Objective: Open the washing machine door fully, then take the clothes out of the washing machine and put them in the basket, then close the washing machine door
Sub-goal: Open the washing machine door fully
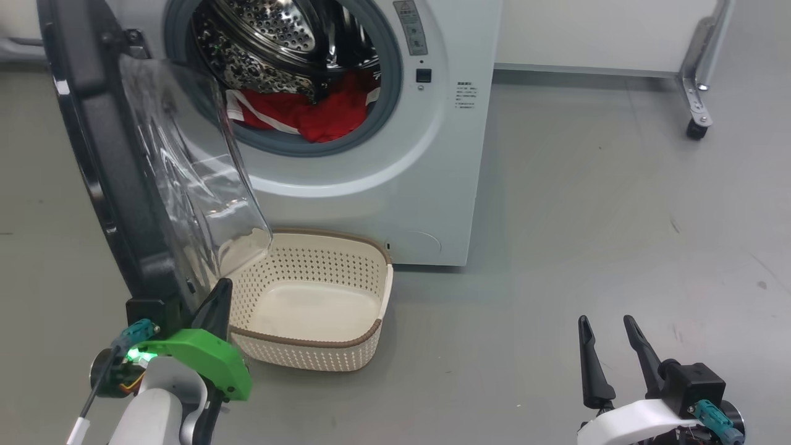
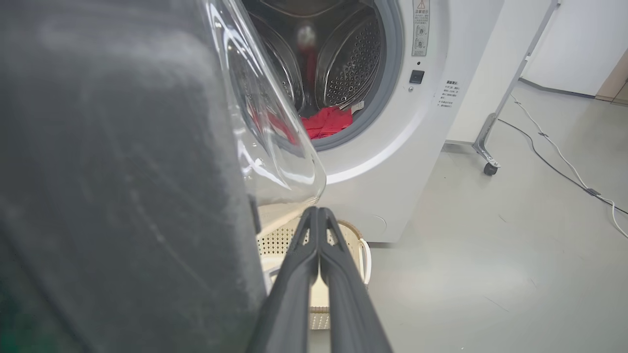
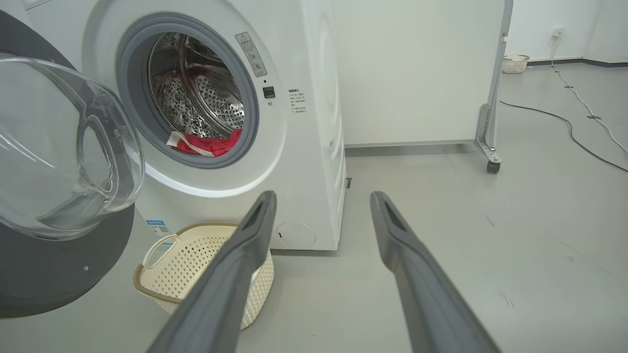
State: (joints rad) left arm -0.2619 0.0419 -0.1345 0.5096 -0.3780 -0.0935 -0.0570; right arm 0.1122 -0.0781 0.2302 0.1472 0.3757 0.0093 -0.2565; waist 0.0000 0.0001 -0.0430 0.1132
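Door (image 1: 93,154) hangs open, left of my head view. Clothes (image 1: 309,114) low in washer (image 1: 395,185), top centre. Basket (image 1: 309,357) on floor below. My left gripper (image 1: 221,287) pinched tight, empty, just beside door's bottom edge. Right gripper (image 1: 605,321) lower right, spread wide, holding nothing.

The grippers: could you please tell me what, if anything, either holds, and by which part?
Nothing: left gripper shut empty beside the door; right gripper open.

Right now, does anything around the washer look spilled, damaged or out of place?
Nothing stands out. The washing machine door hangs open, the clothes lie inside the drum, and the basket sits upright and empty on the floor. No spill or damage shows.
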